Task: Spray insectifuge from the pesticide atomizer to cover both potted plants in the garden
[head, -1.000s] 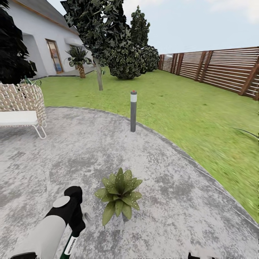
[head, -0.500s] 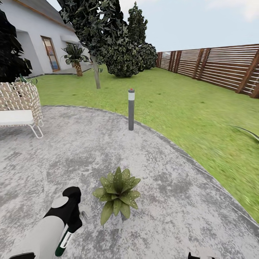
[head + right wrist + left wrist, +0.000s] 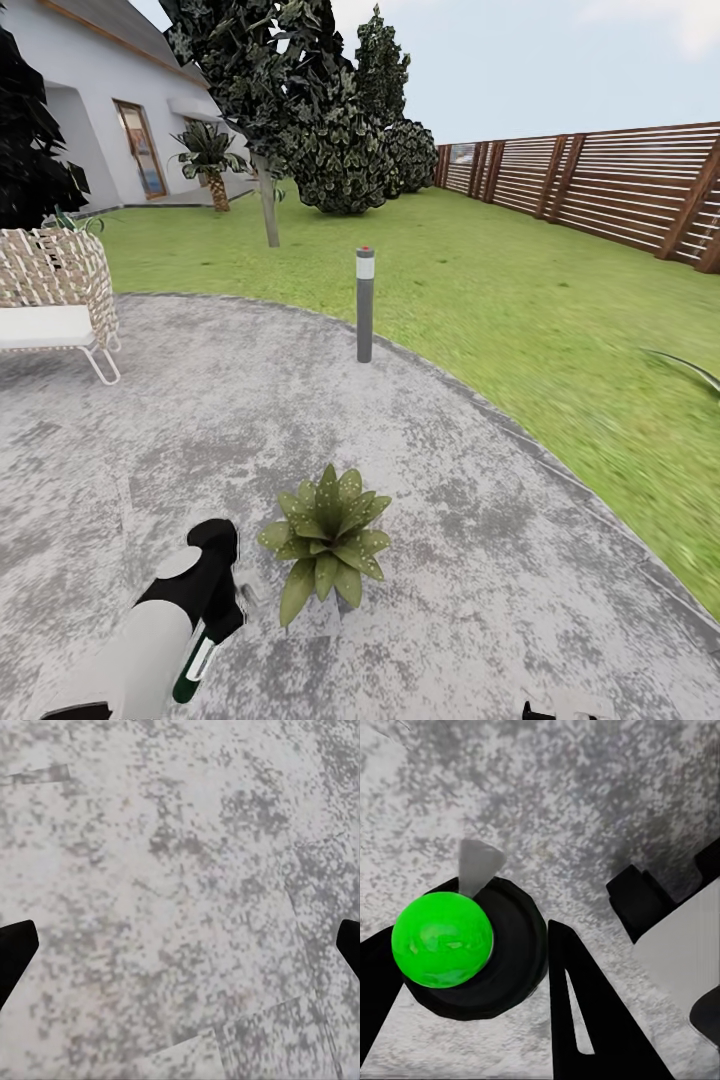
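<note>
Head view: one potted plant (image 3: 326, 540), a low rosette of pointed green leaves, stands on the round grey mottled patio (image 3: 480, 560) at lower centre of the frame. The left arm (image 3: 150, 640) enters at lower left, its black wrist just beside the plant's left leaves. A green-and-white body, the pesticide atomizer (image 3: 195, 665), hangs below that wrist. The left pincer itself is hidden by the arm in this view.

Left wrist view: supplies what the head view lacks. The left pincer (image 3: 465, 997) has black fingers (image 3: 585, 1020) on either side of a black round cap topped by a bright green ball (image 3: 442, 939), with a grey nozzle (image 3: 478, 866) projecting over the patio stone. The fingers pinch the atomizer between them.

Right wrist view: mottled stone, with two black fingertips (image 3: 15, 952) of the right pincer (image 3: 180, 952) at opposite edges of the frame, spread wide, nothing between them.

Head view, background: grey bollard light (image 3: 365, 305) at the patio edge, centre; wicker chair (image 3: 55, 290) at left; lawn (image 3: 560, 330) and slatted wooden fence (image 3: 610, 190) at right; house (image 3: 90, 110) and dark trees (image 3: 310, 110) at upper left.
</note>
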Robot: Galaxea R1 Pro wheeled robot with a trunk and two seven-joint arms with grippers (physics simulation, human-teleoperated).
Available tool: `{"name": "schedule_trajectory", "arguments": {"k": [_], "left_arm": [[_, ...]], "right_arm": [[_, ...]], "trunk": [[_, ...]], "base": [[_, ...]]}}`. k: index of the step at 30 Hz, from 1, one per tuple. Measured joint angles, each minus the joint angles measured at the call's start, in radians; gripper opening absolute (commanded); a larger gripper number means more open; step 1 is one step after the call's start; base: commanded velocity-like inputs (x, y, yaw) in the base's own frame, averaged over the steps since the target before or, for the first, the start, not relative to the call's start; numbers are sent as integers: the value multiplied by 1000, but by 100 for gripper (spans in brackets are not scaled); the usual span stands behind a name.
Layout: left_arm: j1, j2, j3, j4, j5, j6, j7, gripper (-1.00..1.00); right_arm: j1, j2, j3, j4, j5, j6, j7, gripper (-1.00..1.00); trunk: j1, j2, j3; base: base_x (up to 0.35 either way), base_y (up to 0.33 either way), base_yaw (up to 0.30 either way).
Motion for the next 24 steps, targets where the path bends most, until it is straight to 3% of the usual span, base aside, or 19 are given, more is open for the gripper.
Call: {"name": "schedule_trajectory", "arguments": {"k": [4,13,17,19,22,24], "left_arm": [[1,29,40,1,1,-2,1,-100],[1,30,60,3,7,-1,14,-100],[6,26,61,6,80,-1,58,-100],[14,25,61,17,146,-4,126,-100],[53,24,54,29,277,-12,254,-100],[60,21,52,31,312,-15,304,-100]], "right_arm": [[0,1,0,0,0,0,-1,100],[0,5,0,1,0,0,0,100],[0,5,0,0,0,0,1,100],[0,5,0,0,0,0,1,100],[0,4,0,0,0,0,1,100],[0,4,0,0,0,0,0,100]], "trunk": [[0,0,0],[0,0,0],[0,0,0],[0,0,0],[0,0,0],[0,0,0]], "base": [[0,0,93],[0,0,184],[0,0,11],[0,0,2],[0,0,0],[0,0,0]]}}
